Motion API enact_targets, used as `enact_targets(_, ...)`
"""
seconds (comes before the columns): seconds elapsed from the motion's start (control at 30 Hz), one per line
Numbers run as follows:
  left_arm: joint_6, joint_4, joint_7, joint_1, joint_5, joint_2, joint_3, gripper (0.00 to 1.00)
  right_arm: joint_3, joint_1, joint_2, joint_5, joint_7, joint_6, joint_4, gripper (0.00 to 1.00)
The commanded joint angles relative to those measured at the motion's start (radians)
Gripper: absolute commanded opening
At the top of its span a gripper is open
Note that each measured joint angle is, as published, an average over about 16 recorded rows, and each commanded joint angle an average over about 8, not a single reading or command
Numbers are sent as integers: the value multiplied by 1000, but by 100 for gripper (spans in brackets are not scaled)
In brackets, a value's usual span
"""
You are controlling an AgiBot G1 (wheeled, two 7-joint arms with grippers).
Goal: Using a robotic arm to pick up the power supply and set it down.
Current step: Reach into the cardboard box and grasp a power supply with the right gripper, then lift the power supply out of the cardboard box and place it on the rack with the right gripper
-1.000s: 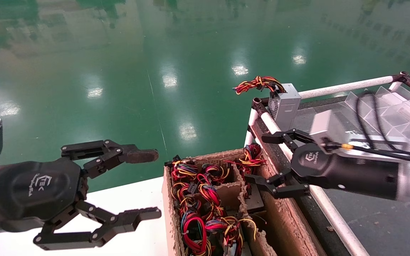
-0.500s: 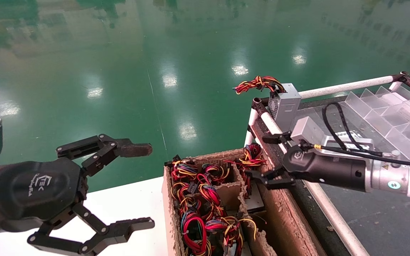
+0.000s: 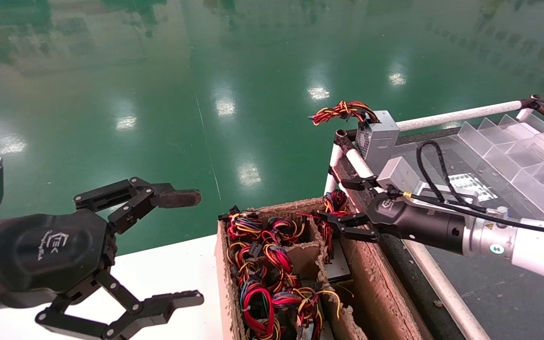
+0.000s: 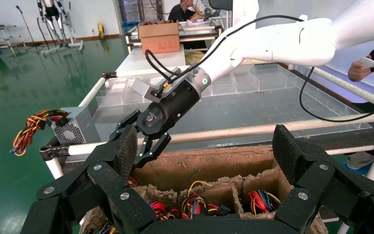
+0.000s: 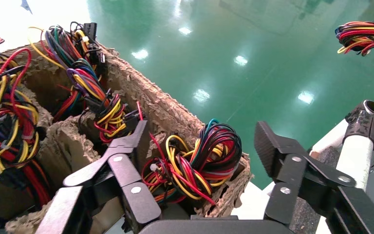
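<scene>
- Two black linkage pincers show: the right pincer (image 3: 347, 204) is spread wide, grasping nothing, above the far corner cell of the rough cardboard crate (image 3: 376, 288).
- Under it stands a red, yellow and black wire bundle (image 5: 199, 163); the power supply's grey box is hidden in its cell.
- Left pincer (image 3: 184, 248) hovers spread over the white counter (image 3: 177, 269).
- Another perforated grey box (image 3: 376, 139) stands on the railed counter behind.

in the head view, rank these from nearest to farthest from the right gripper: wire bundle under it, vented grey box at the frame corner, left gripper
1. Wire bundle: in the cardboard box's far-right compartment, right at the open right gripper.
2. Vented grey box: beyond the gripper, at the pipe frame's corner.
3. Left gripper: open, far off on the robot's left, over the white surface.
</scene>
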Motion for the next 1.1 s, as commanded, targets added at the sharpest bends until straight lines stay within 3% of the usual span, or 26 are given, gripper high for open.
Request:
enact_targets(0.03,0,0,0,0,0,0,0,100,2,-4,-6,1,-6,9,-8,0)
enact_targets(1.1,0,0,0,0,0,0,0,100,21,19,-30,34,-90,-27,-127,0)
